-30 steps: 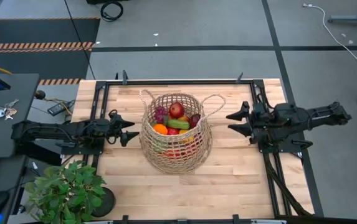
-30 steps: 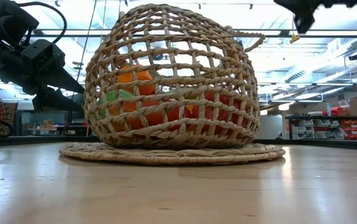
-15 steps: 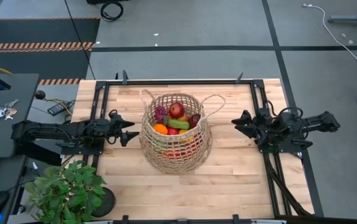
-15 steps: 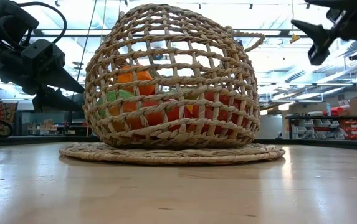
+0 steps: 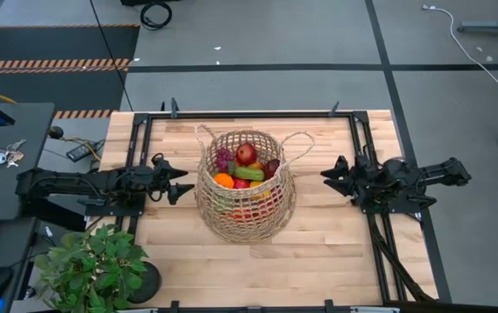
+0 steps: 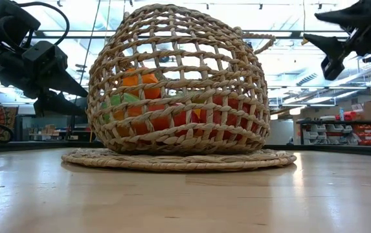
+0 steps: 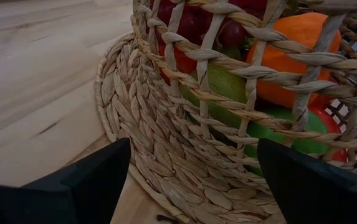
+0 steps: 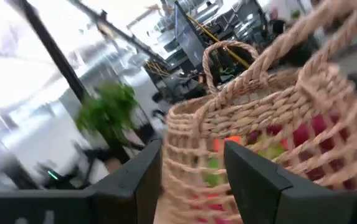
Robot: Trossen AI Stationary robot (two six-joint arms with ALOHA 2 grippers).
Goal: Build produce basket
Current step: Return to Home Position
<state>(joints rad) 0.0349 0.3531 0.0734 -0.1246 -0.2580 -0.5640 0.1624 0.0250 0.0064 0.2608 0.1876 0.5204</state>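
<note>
The tan wicker basket stands on its round woven base at the table's middle. The produce lies inside it: a red apple, an orange, purple grapes and a green cucumber. My left gripper is open just left of the basket; its fingers point at the basket's lower wall without touching it. To the right of the basket, a little off it, my right gripper hangs open and above table height. It holds nothing.
A potted green plant stands by the table's near left corner. Black frame rails run along the table's edges. A desk with keys lies off the left side. Bare wood stretches in front of the basket.
My right gripper has come down from high above the table to about the height of the basket's rim, still on the basket's right, and it has rolled somewhat. The basket, the produce and my left arm have kept still.
</note>
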